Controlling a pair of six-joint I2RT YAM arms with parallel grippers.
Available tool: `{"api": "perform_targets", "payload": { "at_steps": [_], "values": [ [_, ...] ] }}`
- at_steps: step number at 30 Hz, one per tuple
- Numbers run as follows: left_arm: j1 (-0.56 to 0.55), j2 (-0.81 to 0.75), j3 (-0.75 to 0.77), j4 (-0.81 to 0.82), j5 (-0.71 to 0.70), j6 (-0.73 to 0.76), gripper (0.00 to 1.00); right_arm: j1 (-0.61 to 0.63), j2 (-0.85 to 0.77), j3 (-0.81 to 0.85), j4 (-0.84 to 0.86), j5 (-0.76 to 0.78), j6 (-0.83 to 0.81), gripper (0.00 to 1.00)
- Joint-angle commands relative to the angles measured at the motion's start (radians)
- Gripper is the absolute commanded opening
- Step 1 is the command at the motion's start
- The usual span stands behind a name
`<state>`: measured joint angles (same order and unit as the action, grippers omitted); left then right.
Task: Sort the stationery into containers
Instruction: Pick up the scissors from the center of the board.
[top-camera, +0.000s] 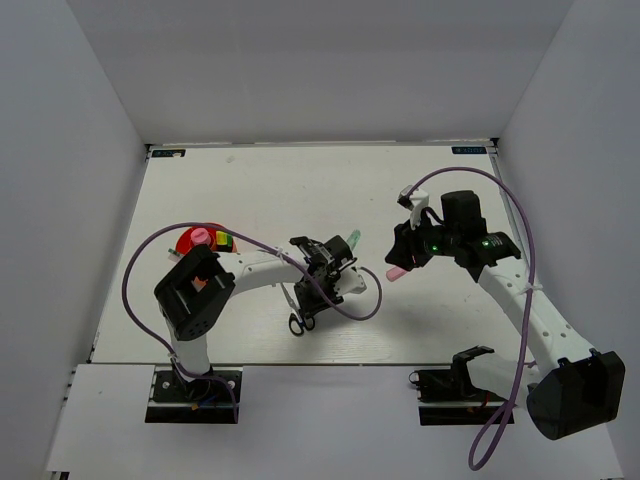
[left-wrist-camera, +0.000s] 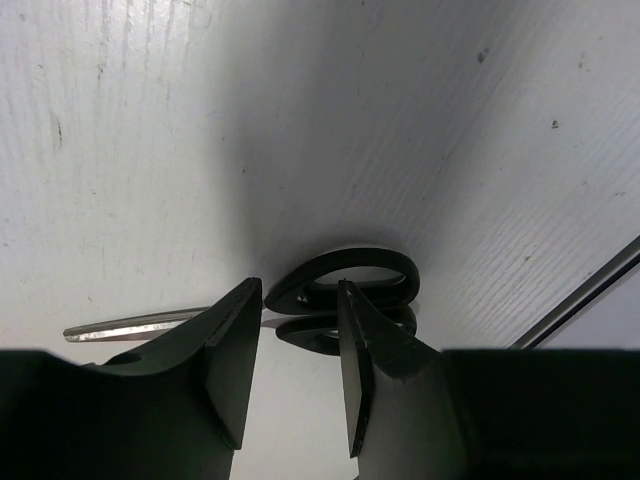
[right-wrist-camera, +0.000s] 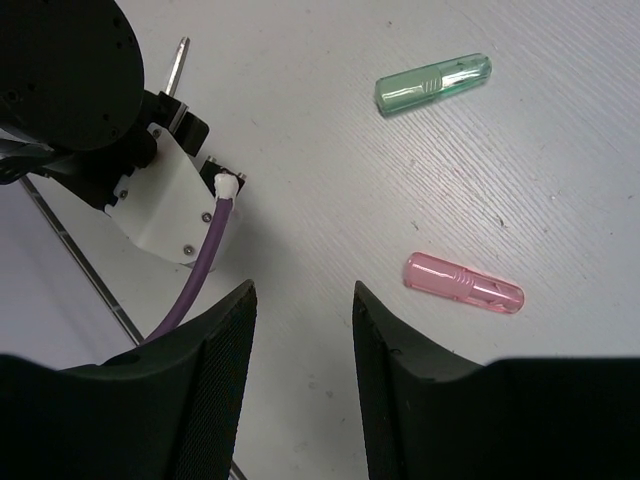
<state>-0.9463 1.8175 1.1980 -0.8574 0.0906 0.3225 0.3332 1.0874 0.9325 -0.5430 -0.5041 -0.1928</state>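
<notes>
Red-orange cup (top-camera: 184, 241) holds a pink-topped item (top-camera: 200, 235) and green- and yellow-capped markers (top-camera: 223, 240).

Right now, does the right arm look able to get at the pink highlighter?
Probably yes: the right tool hangs open well above the pink highlighter, which lies alone on bare table, apart from the green highlighter.

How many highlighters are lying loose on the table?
2. The pale green highlighter lies flat toward the middle; the pink highlighter lies flat to its right, apart from it. More may be hidden in the red cup.
</notes>
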Motion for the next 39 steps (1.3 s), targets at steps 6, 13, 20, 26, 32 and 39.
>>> {"api": "perform_targets", "payload": {
  "at_steps": [6,13,20,26,32,39],
  "values": [
    [0.001,-0.012,-0.025,0.035,0.006,0.016,0.47,-0.011,-0.010,-0.009,0.020,-0.034,-0.007,0.47],
    [0.000,0.017,-0.046,0.095,-0.029,0.007,0.44,-0.017,-0.018,-0.011,0.017,-0.050,-0.007,0.47],
    [0.003,0.040,-0.087,0.153,-0.080,-0.013,0.26,-0.020,-0.027,-0.009,0.014,-0.057,-0.010,0.47],
    [0.007,0.043,-0.086,0.173,-0.084,-0.045,0.10,-0.026,-0.037,-0.012,0.018,-0.068,-0.011,0.47],
    [0.064,-0.036,-0.051,0.176,-0.046,-0.109,0.00,-0.031,-0.037,-0.011,0.014,-0.071,-0.010,0.47],
    [0.150,-0.187,-0.026,0.217,0.067,-0.201,0.00,-0.036,-0.041,-0.014,0.015,-0.071,-0.010,0.48]
  ]
}}
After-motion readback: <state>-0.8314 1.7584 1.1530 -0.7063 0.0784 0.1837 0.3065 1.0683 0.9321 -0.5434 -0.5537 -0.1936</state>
